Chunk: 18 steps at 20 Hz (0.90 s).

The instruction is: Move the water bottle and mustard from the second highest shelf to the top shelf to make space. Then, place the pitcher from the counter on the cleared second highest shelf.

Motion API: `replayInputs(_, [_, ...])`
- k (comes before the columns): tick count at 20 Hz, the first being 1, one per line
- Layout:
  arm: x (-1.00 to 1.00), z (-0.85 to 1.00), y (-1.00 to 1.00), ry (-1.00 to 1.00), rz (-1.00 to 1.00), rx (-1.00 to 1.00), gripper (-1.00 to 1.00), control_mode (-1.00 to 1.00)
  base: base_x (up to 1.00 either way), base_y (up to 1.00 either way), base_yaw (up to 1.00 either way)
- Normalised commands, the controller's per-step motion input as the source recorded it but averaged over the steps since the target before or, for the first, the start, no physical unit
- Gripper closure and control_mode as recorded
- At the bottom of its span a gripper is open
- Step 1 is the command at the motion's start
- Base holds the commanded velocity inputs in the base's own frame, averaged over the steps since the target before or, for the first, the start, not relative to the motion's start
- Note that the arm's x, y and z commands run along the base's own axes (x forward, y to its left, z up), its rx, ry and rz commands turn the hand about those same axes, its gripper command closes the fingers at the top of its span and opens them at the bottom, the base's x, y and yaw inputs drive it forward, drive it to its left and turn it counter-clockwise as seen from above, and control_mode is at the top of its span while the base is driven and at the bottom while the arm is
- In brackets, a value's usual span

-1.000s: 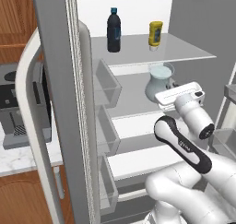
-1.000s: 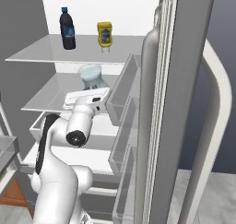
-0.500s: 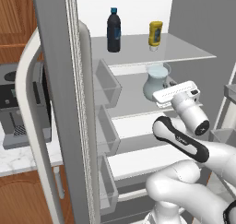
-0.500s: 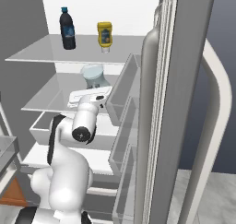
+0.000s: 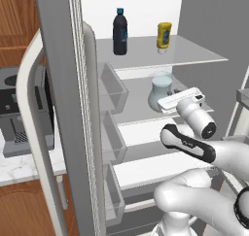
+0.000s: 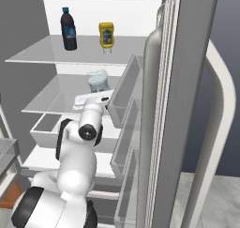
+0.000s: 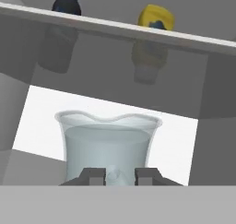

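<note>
Gripper clamps the pitcher over the second highest shelf, with water bottle and mustard already on the top shelf; next it likely needs lowering and releasing.

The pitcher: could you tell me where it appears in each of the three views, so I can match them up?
Left base view: the pitcher stands right of centre on the second highest shelf, just behind the gripper.
Right base view: left of centre, on that shelf.
Hand view: bottom centre, its handle between the fingertips.
Shared landmark: the mustard on the top shelf, above the pitcher.
</note>
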Motion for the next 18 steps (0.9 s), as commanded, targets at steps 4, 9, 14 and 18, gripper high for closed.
replayInputs(4, [0.57,-0.07,0.09,0.07,0.0,0.0,1.0,-1.0,0.0,0.0,0.0])
replayInputs(9, [0.61,-0.07,0.14,0.07,0.0,0.0,1.0,-1.0,0.0,0.0,0.0])
replayInputs(14, [0.51,-0.11,0.21,0.04,0.0,0.0,-1.0,-1.0,0.0,0.0,0.0])
replayInputs(18, [0.13,-0.03,0.05,0.0,0.0,0.0,-1.0,-1.0,0.0,0.0,0.0])
